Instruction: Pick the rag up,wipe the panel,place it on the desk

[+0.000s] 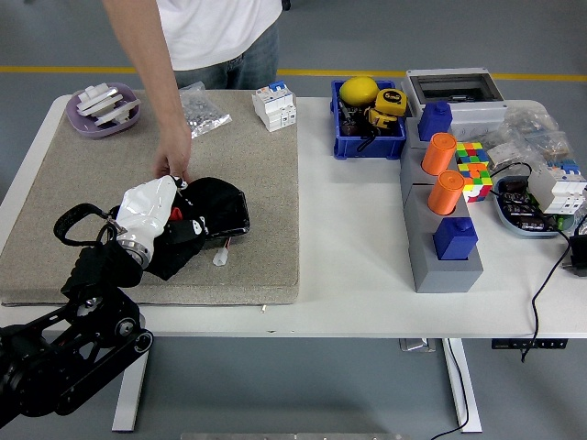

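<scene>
Rag [209, 213], black, bunched on the black panel on the beige mat [248, 174] at left centre of frame. Left hand [149, 213], white-covered, lies on the rag's left side, fingers seemingly closed on the cloth. 1 person's hand [172, 163] holds the panel's far edge.

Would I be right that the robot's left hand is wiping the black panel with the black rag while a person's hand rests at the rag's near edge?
Not quite: the head view shows the person's hand at the rag's far edge, not the near one. The rest holds: the left hand wipes the black panel with the black rag.
</scene>
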Robot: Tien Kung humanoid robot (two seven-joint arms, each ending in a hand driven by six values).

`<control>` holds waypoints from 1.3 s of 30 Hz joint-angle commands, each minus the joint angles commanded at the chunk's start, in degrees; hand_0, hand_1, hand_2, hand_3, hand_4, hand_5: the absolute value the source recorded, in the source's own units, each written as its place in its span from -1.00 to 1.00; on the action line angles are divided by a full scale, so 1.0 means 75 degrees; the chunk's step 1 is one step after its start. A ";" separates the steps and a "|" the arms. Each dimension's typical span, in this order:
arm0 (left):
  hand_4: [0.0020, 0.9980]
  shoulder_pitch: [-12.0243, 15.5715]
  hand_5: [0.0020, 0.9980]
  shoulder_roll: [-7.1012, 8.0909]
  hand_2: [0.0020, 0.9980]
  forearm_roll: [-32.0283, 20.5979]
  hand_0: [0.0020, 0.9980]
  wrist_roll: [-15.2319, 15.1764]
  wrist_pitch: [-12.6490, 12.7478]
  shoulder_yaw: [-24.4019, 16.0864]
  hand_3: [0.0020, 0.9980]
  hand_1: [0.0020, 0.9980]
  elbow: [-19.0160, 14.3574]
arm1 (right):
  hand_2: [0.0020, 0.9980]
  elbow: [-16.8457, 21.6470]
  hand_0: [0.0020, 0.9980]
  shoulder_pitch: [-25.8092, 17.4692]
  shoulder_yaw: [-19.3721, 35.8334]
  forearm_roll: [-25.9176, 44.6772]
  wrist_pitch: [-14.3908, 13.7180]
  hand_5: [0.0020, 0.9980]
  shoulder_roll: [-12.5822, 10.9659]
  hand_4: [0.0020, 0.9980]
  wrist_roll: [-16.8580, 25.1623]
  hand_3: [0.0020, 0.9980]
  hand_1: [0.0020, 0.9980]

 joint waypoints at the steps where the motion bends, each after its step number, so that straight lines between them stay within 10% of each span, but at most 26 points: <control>1: -0.74 0.0023 -1.00 0.0012 -0.02 0.0019 -0.59 0.0000 -0.0004 -0.0040 -0.18 -0.75 0.0002 | 0.27 0.0000 0.42 -0.0005 0.0023 -0.0018 -0.0001 0.11 0.0000 1.00 -0.0009 0.24 0.01; 39: -0.74 0.1432 -1.00 0.0713 -0.03 0.0643 -0.59 0.0000 -0.0018 -0.2116 -0.18 -0.75 0.0044 | 0.26 0.0000 0.42 -0.0066 0.0388 -0.0278 -0.0036 0.11 -0.0057 1.00 -0.0041 0.24 0.01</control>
